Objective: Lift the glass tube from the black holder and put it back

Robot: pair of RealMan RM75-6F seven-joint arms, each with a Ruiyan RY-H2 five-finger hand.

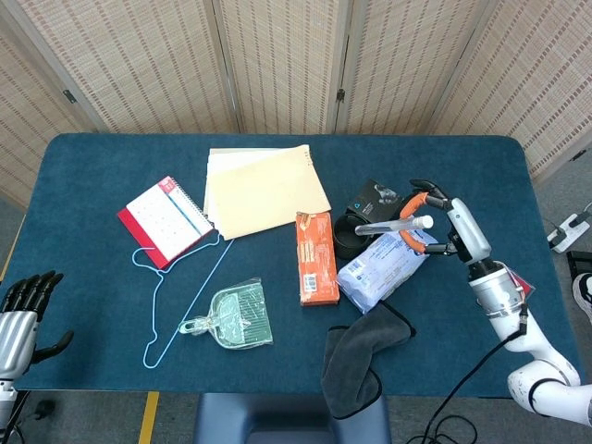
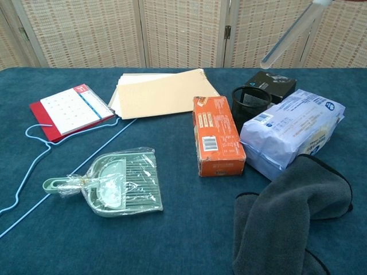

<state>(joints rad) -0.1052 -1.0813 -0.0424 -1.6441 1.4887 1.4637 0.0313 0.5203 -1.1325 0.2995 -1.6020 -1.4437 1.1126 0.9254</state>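
Note:
My right hand [image 1: 439, 222] holds the glass tube [image 1: 393, 225] by its capped end, above the table. The tube slants down to the left, its lower tip hanging over the black mesh holder [image 1: 350, 236]. In the chest view the tube [image 2: 289, 35] shows high in the air, well above the empty holder [image 2: 250, 103], and the hand itself is out of frame. My left hand [image 1: 20, 310] hangs at the front left edge of the table, fingers apart, holding nothing.
An orange box [image 1: 316, 258] lies left of the holder, a blue-white packet [image 1: 384, 268] right of it, a black box [image 1: 374, 196] behind it. A grey cloth [image 1: 363, 351], green dustpan [image 1: 232, 317], blue hanger [image 1: 171, 291], calendar [image 1: 165, 219] and folder [image 1: 265, 188] lie around.

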